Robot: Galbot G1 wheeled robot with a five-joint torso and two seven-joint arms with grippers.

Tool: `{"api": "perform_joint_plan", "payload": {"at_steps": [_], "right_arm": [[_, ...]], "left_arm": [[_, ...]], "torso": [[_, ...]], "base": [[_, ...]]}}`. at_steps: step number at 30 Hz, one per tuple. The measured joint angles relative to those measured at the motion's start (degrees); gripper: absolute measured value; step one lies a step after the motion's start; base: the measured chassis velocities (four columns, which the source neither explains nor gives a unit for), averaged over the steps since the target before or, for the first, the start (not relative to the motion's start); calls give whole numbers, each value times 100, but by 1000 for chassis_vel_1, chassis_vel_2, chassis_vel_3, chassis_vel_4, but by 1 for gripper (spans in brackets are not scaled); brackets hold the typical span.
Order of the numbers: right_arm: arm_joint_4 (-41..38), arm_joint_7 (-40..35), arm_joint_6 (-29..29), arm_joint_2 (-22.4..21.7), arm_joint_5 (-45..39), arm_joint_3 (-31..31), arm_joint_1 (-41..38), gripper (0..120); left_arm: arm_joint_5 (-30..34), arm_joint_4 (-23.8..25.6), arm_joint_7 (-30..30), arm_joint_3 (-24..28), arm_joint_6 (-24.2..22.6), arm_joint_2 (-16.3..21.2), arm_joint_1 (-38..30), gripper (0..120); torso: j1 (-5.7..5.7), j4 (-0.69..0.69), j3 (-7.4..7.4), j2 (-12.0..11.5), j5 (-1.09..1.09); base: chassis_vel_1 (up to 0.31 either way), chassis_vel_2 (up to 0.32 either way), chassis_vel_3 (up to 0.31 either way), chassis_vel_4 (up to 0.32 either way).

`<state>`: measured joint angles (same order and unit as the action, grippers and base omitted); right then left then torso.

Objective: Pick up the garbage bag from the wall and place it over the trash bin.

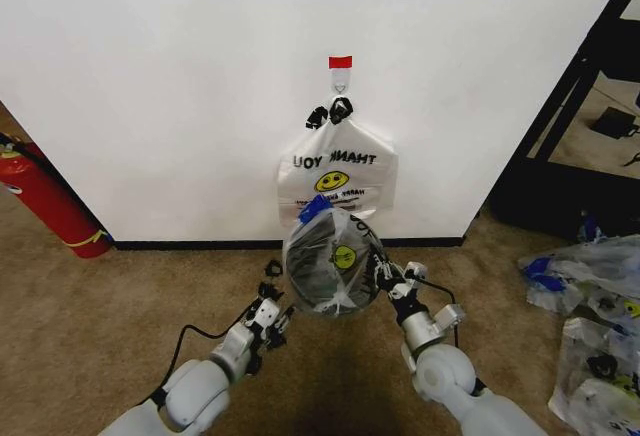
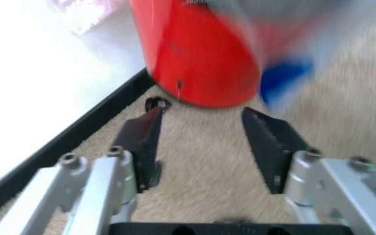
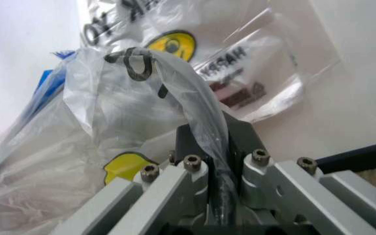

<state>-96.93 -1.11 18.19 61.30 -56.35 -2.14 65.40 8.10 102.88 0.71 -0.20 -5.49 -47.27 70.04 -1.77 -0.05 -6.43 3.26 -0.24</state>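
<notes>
Garbage bag (image 1: 335, 261) covering trash bin (image 2: 198, 54), right hand (image 3: 217, 161) pinching rim, left hand (image 2: 204, 142) spread beside.

2 grippers (image 1: 270, 301) (image 1: 392, 281), 1 trash bin (image 1: 330, 274), 1 fire extinguisher (image 1: 50, 201).

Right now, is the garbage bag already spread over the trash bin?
Yes. The garbage bag covers the trash bin; the right gripper grips its edge.

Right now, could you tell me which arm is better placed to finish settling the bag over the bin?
Right, probably. The right claw is shut on the garbage bag draped over the trash bin, while the left claw sits open and empty beside it.
</notes>
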Motion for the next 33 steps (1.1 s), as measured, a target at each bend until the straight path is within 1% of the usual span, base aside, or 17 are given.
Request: {"api": "perform_joint_plan", "payload": {"at_steps": [3,5,7,9,10,11,13,14,17,18,19,20,22,25,26,28,33], "right_arm": [[62,125,-8,-53,15,-38,20,0],[69,150,-8,-60,19,-45,24,0],[162,582,-6,-131,136,-106,89,0],[275,1085,20,-191,360,-179,147,0],[341,1331,61,-218,482,-212,170,0],[341,1331,61,-218,482,-212,170,0],[427,1582,129,-241,620,-244,191,0],[499,1753,218,-247,738,-260,194,0],[630,1963,389,-238,981,-278,180,0],[646,1998,414,-234,1029,-278,177,0],[646,1998,414,-234,1029,-278,177,0],[657,2073,468,-227,1113,-281,173,0],[656,2220,553,-224,1203,-292,177,0],[637,2414,664,-237,1333,-323,201,0],[637,2414,664,-237,1333,-323,201,0],[600,2514,757,-253,1389,-347,236,0],[532,2575,815,-271,1413,-365,298,0]], "left_arm": [[-536,-355,704,-412,511,115,0,68],[-641,-417,805,-471,599,124,-19,70],[-935,-701,1271,-867,1042,131,-186,81],[-405,-665,1364,-1299,1052,93,-357,88],[94,-502,1363,-1500,901,63,-437,91],[94,-502,1363,-1500,901,63,-437,91],[943,-168,1358,-1697,648,27,-517,98],[1732,202,1304,-1797,364,-3,-572,100],[3220,961,979,-1798,-344,-44,-611,100],[3514,1104,884,-1765,-500,-48,-596,100],[3514,1104,884,-1765,-500,-48,-596,100],[4122,1394,685,-1678,-884,-56,-541,100],[4852,1768,338,-1541,-1546,-101,-475,100],[5414,1979,-104,-1457,-2205,-173,-495,100],[5414,1979,-104,-1457,-2205,-173,-495,100],[5656,2013,-357,-1451,-2463,-205,-546,100],[5796,1993,-487,-1471,-2573,-213,-559,96]], "torso": [[0,1,0,0,0],[0,1,0,0,0],[0,-1,0,-1,-2],[0,-1,0,0,0],[0,0,0,0,0],[0,0,0,0,0],[0,-2,0,0,0],[0,-2,1,0,2],[0,-2,1,0,2],[0,-2,1,0,3],[0,-2,1,0,3],[0,0,1,0,2],[0,2,1,0,2],[1,0,1,0,2],[1,0,1,0,2],[1,0,1,0,1],[0,0,1,0,1]], "base": [[0,0,0,0],[0,0,0,0],[0,0,0,0],[0,0,0,0],[0,0,0,0],[0,0,0,0],[0,0,0,0],[0,0,0,0],[0,0,0,0],[0,0,0,0],[0,0,0,0],[0,0,0,0],[0,0,0,0],[0,0,0,0],[0,0,0,0],[0,0,0,0],[0,0,0,0]]}}
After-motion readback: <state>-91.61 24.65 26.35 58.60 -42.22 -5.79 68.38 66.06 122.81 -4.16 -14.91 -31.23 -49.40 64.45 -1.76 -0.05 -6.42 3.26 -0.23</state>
